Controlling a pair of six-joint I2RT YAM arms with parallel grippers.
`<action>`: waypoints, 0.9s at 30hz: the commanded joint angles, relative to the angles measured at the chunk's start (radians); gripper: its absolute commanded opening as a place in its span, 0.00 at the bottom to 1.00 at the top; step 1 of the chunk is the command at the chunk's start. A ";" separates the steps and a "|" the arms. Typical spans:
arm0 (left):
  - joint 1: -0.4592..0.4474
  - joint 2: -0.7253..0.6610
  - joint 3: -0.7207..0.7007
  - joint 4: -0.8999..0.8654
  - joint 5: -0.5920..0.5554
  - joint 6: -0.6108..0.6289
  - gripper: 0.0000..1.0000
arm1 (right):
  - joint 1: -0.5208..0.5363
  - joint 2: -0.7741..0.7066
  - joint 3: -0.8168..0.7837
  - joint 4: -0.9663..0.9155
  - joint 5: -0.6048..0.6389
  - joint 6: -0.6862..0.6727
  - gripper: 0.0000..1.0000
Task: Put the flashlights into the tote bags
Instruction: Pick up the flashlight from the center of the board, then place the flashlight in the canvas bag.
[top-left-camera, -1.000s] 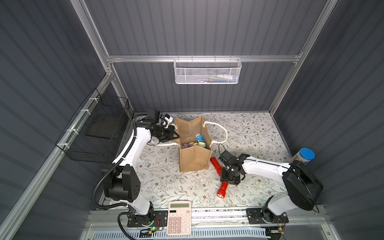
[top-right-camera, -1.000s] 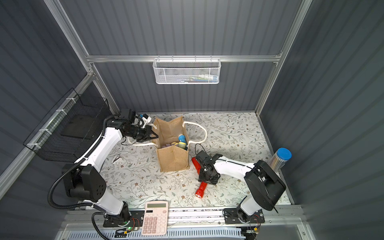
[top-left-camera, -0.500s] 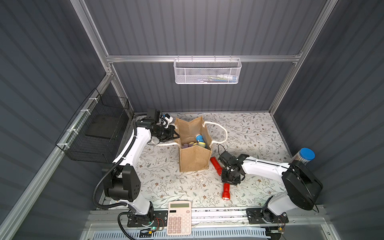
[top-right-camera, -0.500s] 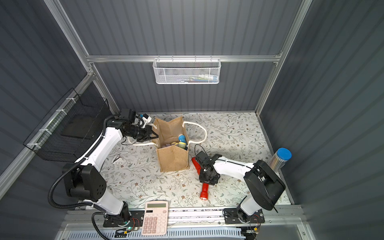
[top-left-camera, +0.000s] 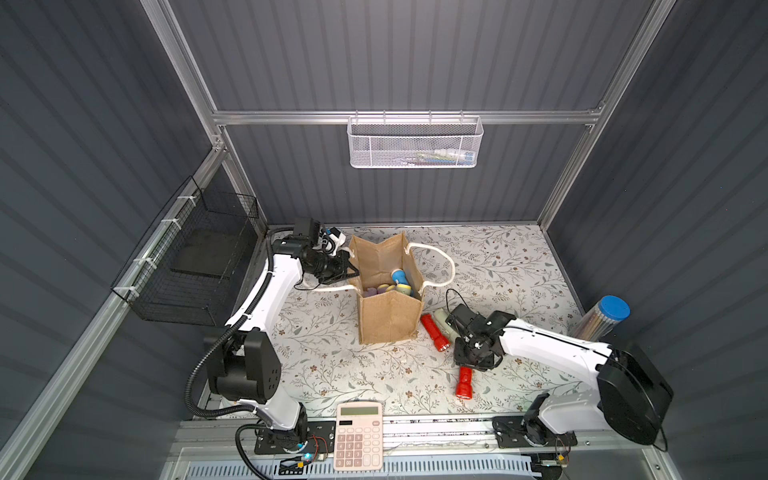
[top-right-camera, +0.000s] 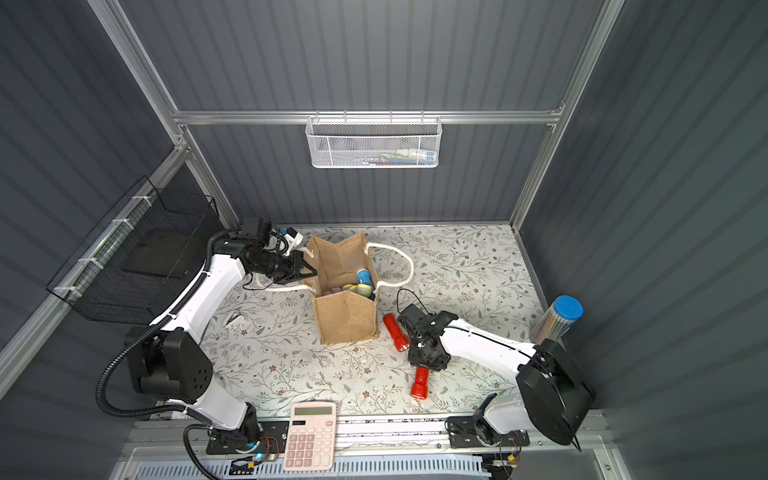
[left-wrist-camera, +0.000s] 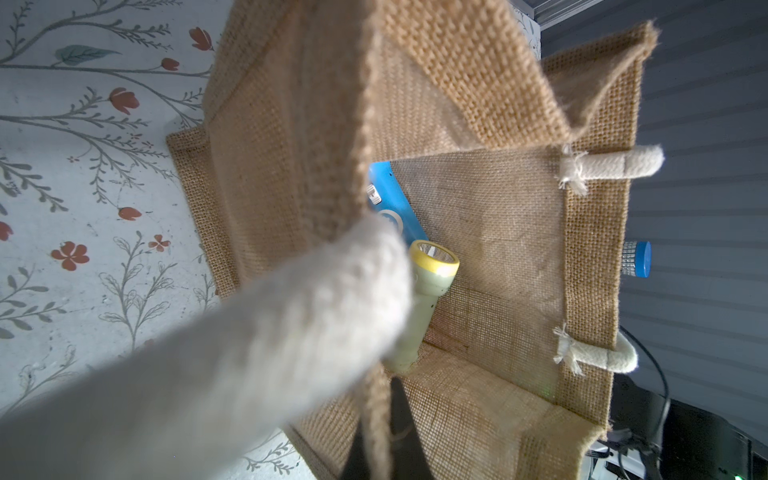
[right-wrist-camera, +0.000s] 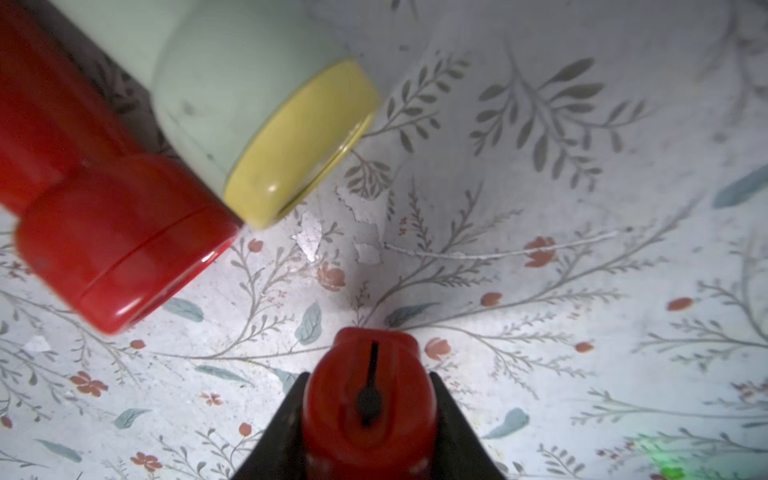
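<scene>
**right arm grips a red flashlight at 4 o'clock of the tote bag; left arm pinches the bag's rim**

top views, 12 o'clock at the back wall. the tote bag (top-left-camera: 388, 320) stands upright and open-mouthed near the middle of the floral table (top-left-camera: 519, 266). the left gripper (top-left-camera: 351, 272) is at the bag's 9 o'clock rim. its jaws are pressed together on the jute edge, which the left wrist view shows running between the dark fingers (left-wrist-camera: 401, 419), just beside a white rope handle (left-wrist-camera: 249, 332).

inside the bag, against its 3 o'clock wall, lie a blue flashlight (top-left-camera: 398, 275) and a yellow-rimmed green flashlight (left-wrist-camera: 424, 291). other pastel pieces at the bottom are too small to tell apart.

the right gripper (top-left-camera: 473, 363) is low over the table at 4 o'clock of the bag. it is closed on the tail of the held red flashlight (top-left-camera: 464, 382). in the right wrist view both fingers (right-wrist-camera: 282, 428) touch the flashlight's sides. the flared head points to 6 o'clock, away from the bag. whether it is clear of the table cannot be told.

between this gripper and the bag lies the loose red flashlight (top-left-camera: 434, 332), its tail just beside the bag's 4 o'clock corner. the pale green flashlight (top-left-camera: 442, 319) lies against its 3 o'clock side, partly under the arm.

a calculator (top-left-camera: 358, 436) lies at 6 o'clock and a pencil tube (top-left-camera: 602, 320) stands at 3 o'clock.
</scene>
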 joint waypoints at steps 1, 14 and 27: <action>0.009 0.002 0.032 0.025 0.029 0.004 0.00 | -0.010 -0.060 0.033 -0.104 0.108 0.012 0.18; 0.009 -0.021 0.032 0.032 0.073 0.003 0.00 | -0.171 -0.284 0.360 -0.201 0.199 -0.158 0.15; 0.009 -0.029 0.021 0.027 0.057 0.002 0.00 | -0.183 -0.177 0.645 0.069 0.066 -0.277 0.13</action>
